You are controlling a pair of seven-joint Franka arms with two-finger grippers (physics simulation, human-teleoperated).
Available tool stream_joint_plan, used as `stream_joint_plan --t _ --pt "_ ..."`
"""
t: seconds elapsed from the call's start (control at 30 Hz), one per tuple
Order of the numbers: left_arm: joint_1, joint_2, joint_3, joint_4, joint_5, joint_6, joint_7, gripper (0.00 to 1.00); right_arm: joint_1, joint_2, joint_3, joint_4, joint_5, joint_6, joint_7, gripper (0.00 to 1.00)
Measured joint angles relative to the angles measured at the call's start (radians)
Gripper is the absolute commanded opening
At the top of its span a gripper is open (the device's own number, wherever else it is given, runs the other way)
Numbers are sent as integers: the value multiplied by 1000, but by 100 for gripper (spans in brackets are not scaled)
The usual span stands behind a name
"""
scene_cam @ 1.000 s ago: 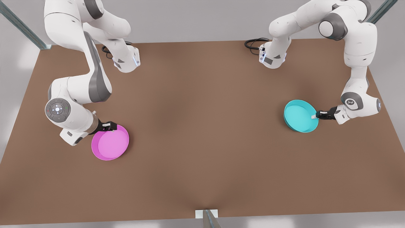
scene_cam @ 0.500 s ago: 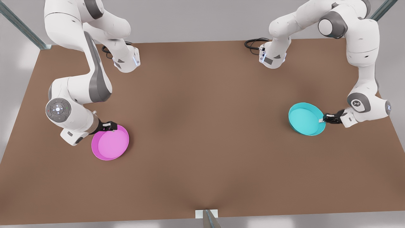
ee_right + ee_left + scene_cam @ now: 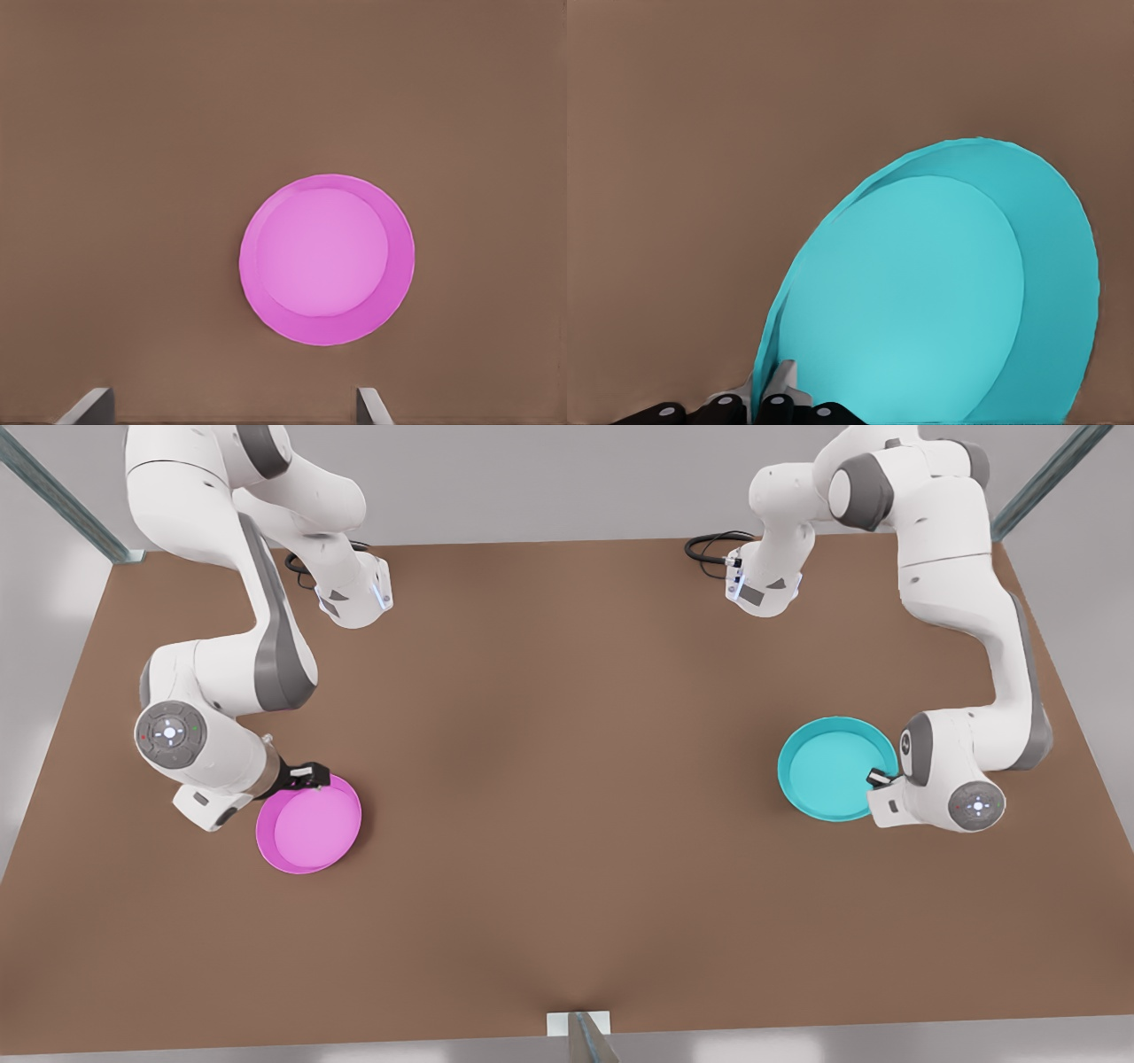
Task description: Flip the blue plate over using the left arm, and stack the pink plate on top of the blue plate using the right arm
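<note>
**Left arm swings round, blue plate in its grip**

Left arm on the move! Since half a second ago its elbow has swept over and its wrist has dropped down beside the blue plate (image 3: 828, 766), and the dish has slid a touch back toward the pink plate (image 3: 310, 828), though the two are well apart, across the brown table (image 3: 567, 735) from each other. The left gripper (image 3: 877, 778) sits on the blue rim's edge farthest from the pink plate. Look at the left wrist view: the left gripper (image 3: 766, 391) has its fingers pinched tight on the thin turquoise rim, the blue plate (image 3: 921, 301) spreading away from them with its hollow side in sight. Whether the dish is off the table or resting on it, I cannot tell. In the front view its open face looks up at us, rim showing all the way round.

Over to the pink plate, which has not budged. It lies flat on the table, hollow side up. The right gripper (image 3: 310, 778) hangs by that plate's rim, on the side toward its own arm's base. From the right wrist view the fingertips (image 3: 89, 405) stand spread wide with nothing between them, right gripper (image 3: 230, 407) clear of the pink plate (image 3: 326, 258), not touching it.
</note>
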Motion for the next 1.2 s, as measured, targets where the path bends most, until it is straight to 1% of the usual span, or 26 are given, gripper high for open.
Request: stream_joint_plan --t 0.03,0.1,0.17,0.2,0.23,0.27,0.3,0.33,0.4,0.5,0.57,0.63,0.7,0.77,0.8,0.87,1.1,1.2 --pt "-40 0 0 5 41 -33 -42 21 36 7 1 -2 -54 -49 -5 100" --pt "-136 0 0 45 139 -150 -139 21 36 32 1 1 -69 -130 -23 100" --pt "-268 1 0 65 227 -303 -405 21 41 32 -1 -1 -70 -179 -22 100" --pt "-320 2 0 65 256 -348 -539 21 26 33 -1 -4 -70 -205 -16 100" --pt "-359 5 0 66 282 -378 -644 21 -35 36 0 -5 -61 -200 -26 100" --pt "-391 8 0 66 310 -416 -726 21 -148 43 1 -44 28 -198 -28 100" --pt "-415 8 0 66 337 -439 -810 21 -230 42 -1 -48 79 -200 -17 100" --pt "-424 10 -1 65 363 -457 -854 21 -252 41 -1 -48 77 -191 -10 100" --pt "-473 15 -2 65 421 -512 -933 21 -310 44 -1 -92 69 -23 -26 100" --pt "-524 32 -7 66 485 -608 -1101 21 -321 59 1 -199 85 126 -56 100" --pt "-588 48 -6 66 511 -660 -1215 21 -364 117 1 -198 124 208 -194 100" --pt "-631 61 -6 65 523 -684 -1302 21 -397 172 1 -193 182 264 -323 100" --pt "-664 83 -6 64 528 -694 -1386 21 -412 195 1 -192 201 310 -398 100" --pt "-696 111 -6 64 531 -696 -1458 21 -415 232 1 -177 203 337 -402 100" --pt "-718 124 -6 65 537 -695 -1488 21 -411 275 0 -148 216 344 -400 100" --pt "-749 148 -6 65 558 -705 -1540 21 -430 334 1 -146 230 386 -422 100" --pt "-866 207 -11 66 677 -712 -1558 21 -438 344 -1 -150 246 383 -438 100" --pt "-897 256 -12 113 738 -707 -1559 21 -439 334 0 -220 247 407 -439 100"
